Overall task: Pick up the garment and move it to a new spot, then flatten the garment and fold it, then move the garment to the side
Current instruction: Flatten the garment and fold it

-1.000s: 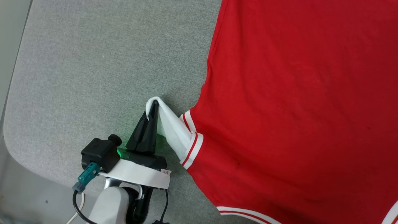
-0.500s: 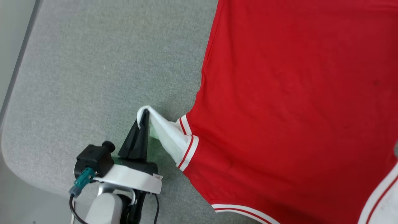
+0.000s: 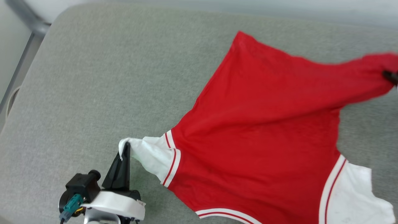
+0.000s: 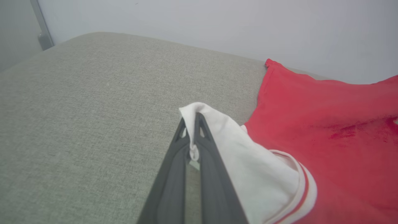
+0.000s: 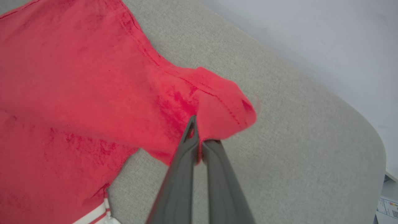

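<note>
A grey fabric-covered table (image 3: 93,77) with rounded corners lies below the robot. At lower left, the left gripper (image 3: 125,150) has its two dark fingers pinched shut on the edge of a white sleeve (image 3: 149,155), whose cloth drapes over the fingertips. The sleeve belongs to a red sports jersey (image 3: 258,140) spread plain side up across the middle and right of the table, with red-and-white striped trim (image 3: 171,161) at the sleeve seams. A second white sleeve (image 3: 354,193) lies flat at lower right. At the far right edge, the right gripper (image 3: 391,76) is clamped on a bunched red corner of the jersey, which is drawn out to a point.
</note>
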Robot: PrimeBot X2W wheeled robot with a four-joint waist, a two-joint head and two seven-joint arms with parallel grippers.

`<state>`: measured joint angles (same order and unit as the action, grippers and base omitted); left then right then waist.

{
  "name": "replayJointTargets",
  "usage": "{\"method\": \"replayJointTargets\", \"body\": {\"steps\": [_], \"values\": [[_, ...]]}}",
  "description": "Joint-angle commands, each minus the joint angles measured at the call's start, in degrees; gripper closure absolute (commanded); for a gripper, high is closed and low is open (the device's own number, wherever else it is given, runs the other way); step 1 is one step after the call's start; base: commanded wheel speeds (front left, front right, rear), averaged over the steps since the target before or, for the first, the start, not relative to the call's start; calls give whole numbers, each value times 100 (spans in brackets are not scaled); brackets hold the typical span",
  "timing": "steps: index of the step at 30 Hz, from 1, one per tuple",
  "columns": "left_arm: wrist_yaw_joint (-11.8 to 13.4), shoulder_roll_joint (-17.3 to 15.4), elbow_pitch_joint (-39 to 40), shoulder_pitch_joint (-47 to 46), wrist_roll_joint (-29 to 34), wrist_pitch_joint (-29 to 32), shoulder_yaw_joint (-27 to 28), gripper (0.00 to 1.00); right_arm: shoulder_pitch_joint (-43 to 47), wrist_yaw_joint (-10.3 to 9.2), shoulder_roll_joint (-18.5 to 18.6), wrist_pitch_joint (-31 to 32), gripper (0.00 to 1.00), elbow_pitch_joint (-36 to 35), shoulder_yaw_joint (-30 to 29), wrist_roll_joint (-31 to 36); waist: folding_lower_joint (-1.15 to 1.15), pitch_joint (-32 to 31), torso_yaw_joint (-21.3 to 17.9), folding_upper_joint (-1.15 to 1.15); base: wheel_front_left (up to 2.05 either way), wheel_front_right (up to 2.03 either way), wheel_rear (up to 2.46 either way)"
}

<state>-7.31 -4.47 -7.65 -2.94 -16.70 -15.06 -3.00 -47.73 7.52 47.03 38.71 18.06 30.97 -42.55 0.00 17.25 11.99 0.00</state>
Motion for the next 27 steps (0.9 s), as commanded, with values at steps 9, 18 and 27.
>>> {"method": "replayJointTargets", "body": {"steps": [9,18,27], "values": [[53,-80,-61,458,57,-16,251,100,2203,-7,370,-510,100,-994,-503,-328,0,-706,-632,0,0,0,0],[49,-103,-58,612,68,-15,322,100,4396,-7,-15,-509,100,-1238,-1572,-288,0,-838,-801,0,0,0,0],[36,-135,-97,578,85,-15,317,100,5805,-6,-781,-247,100,-1197,-2108,-211,0,-828,-817,0,0,0,0]]}}
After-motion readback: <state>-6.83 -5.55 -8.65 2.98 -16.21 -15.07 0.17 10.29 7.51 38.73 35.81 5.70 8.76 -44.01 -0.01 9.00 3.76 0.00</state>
